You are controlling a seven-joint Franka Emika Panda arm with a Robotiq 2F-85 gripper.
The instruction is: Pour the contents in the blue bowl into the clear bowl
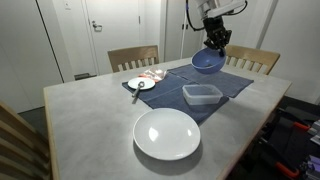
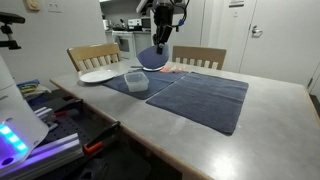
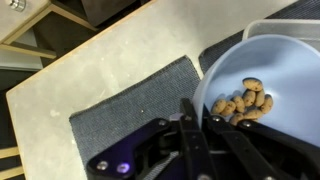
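Observation:
My gripper [image 1: 215, 44] is shut on the rim of the blue bowl [image 1: 207, 63] and holds it in the air, tilted, above the dark blue mat. The bowl also shows in an exterior view [image 2: 153, 57] and in the wrist view [image 3: 270, 80]. Its contents [image 3: 248, 101] are small brown oval bits lying inside the bowl near the gripped rim. The clear bowl [image 1: 202, 95] sits on the mat below and in front of the blue bowl; it also shows in an exterior view [image 2: 135, 80]. A clear edge shows at the wrist view's top right [image 3: 275, 27].
A large white plate [image 1: 167, 133] lies on the grey table near its front edge. A small white saucer [image 1: 141, 84] with a utensil sits on the mat's left end, reddish things beside it. Wooden chairs [image 1: 133, 57] stand behind the table.

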